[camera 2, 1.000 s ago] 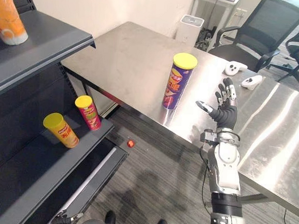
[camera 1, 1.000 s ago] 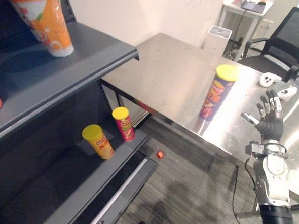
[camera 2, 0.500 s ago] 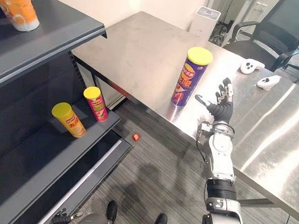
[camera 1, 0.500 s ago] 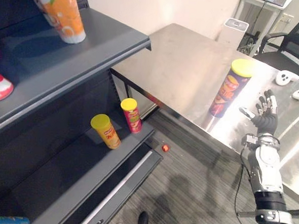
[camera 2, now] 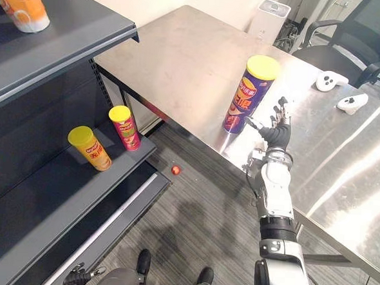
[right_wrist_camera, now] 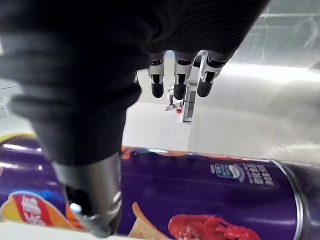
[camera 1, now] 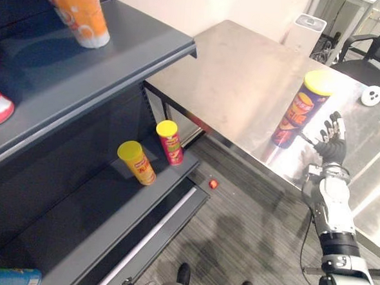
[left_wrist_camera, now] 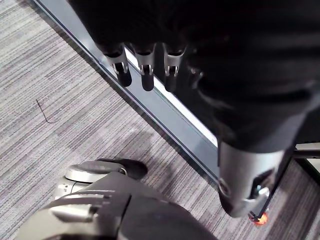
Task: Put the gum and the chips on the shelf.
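Right wrist view: right hand (right_wrist_camera: 85, 100) open, fingers (right_wrist_camera: 180, 85) straight and a little spread, thumb apart from them. The chips can (right_wrist_camera: 200, 200) (purple, yellow lid) lies right on the thumb side of those fingers, very close. I can't tell whether the thumb touches it.

Eye views: the same can stands upright on the steel worktop (camera 2: 182, 58), near its front edge. The right fingers point up just beside it, thumb towards the can wall. Nothing is curled round it.

Past the right fingertips, well apart, two white controllers (camera 2: 340, 91) lie on the worktop.

Left wrist view: left hand (left_wrist_camera: 225, 75) hangs with its fingers (left_wrist_camera: 146, 75) straight and slightly apart. Below the fingertips are grey carpet floor (left_wrist_camera: 60, 100) and the shelf's base rail (left_wrist_camera: 170, 120).

Dark shelf unit (camera 1: 117, 67) is well away from the right fingers, across the floor gap:
- orange cup (camera 1: 79, 10) on the upper board
- yellow can (camera 1: 137, 164) and red can (camera 1: 170, 143) side by side on the lower board, both with yellow lids
- small red thing (camera 1: 213, 183) on the floor by the shelf corner (too small to tell what it is)
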Available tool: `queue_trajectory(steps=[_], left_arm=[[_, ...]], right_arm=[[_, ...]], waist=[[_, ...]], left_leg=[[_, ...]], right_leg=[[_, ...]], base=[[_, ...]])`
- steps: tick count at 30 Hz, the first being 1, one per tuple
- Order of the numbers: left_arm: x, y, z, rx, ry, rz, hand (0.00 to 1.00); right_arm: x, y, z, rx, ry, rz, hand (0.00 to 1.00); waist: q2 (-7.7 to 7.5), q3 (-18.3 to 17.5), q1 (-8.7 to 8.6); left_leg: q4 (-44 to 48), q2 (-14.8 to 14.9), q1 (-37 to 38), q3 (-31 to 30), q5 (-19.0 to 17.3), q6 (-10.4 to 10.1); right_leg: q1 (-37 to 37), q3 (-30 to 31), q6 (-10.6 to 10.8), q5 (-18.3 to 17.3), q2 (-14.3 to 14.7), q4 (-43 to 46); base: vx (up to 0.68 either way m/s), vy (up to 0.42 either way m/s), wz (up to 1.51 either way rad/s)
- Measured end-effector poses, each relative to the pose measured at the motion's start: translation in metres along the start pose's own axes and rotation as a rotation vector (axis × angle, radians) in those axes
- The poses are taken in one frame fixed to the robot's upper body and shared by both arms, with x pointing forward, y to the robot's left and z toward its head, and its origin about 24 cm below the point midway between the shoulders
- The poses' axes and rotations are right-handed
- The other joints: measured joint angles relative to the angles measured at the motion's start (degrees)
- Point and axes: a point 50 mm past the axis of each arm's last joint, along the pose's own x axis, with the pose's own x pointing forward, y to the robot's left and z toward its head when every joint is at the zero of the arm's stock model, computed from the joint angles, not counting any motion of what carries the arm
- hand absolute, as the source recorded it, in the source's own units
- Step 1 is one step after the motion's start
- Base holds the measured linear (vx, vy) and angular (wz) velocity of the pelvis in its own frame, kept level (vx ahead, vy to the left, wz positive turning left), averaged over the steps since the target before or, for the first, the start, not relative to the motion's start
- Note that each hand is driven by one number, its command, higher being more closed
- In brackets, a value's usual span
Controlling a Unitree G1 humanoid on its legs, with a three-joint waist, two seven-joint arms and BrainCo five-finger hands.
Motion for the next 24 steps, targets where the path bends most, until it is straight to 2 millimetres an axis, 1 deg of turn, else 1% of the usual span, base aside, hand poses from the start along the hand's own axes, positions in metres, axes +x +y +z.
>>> queue_trajectory(steps=[3, 10, 12, 17, 18, 24], left_arm=[[0.0, 0.0, 0.001, 0.0, -0.002, 0.0, 0.0], [0.0, 0.0, 0.0, -0.002, -0.001, 0.002, 0.0], [0.0, 0.0, 0.001, -0.008, -0.004, 0.004, 0.0], [0.0, 0.001, 0.005, -0.012, -0.02, 0.01, 0.0], [0.0, 0.001, 0.005, -0.012, -0.021, 0.01, 0.0], [0.001, 0.0, 0.008, -0.015, -0.034, 0.011, 0.0]], right_arm=[[0.003, 0.003, 0.004, 0.005, -0.012, 0.008, 0.0], [0.008, 0.008, 0.006, 0.008, -0.014, 0.017, 0.0], [0.011, 0.011, 0.011, 0.014, -0.03, 0.021, 0.0], [0.017, 0.014, 0.019, 0.025, -0.056, 0.014, 0.0], [0.018, 0.014, 0.02, 0.027, -0.061, 0.009, 1.0], [0.022, 0.016, 0.027, 0.036, -0.082, -0.006, 1.0]], waist=[[-0.01, 0.65, 0.22], [-0.03, 0.87, 0.31], [-0.16, 1.8, 0.36], [-0.22, 2.27, 0.72], [-0.22, 2.27, 0.84], [-0.32, 2.34, 1.62]], left_leg=[[-0.06, -0.02, -0.04, -0.09, 0.03, 0.03], [-1.0, -0.03, -0.05, -0.41, 0.57, 0.0], [-1.01, -0.03, -0.07, -0.7, 0.69, 0.02], [-1.11, -0.04, -0.12, -1.04, 0.78, 0.03], [-1.16, -0.04, -0.12, -1.07, 0.79, 0.04], [-1.61, -0.04, -0.13, -1.42, 1.08, -0.01]], right_leg=[[-0.01, -0.11, 0.0, 0.0, -0.01, 0.0], [-0.21, -0.42, 0.0, 0.0, 0.03, -0.05], [-0.11, -0.68, 0.0, 0.0, 0.04, -0.04], [-0.03, -0.95, 0.0, 0.0, 0.04, -0.04], [-0.03, -1.0, 0.0, 0.0, 0.04, -0.04], [-0.01, -1.46, 0.01, 0.0, 0.07, -0.06]], base=[[0.0, 0.0, 0.0], [0.0, -0.002, 0.02], [0.0, -0.008, 0.07], [0.0, -0.002, 0.02], [0.0, 0.0, 0.0], [0.0, -0.002, 0.02]])
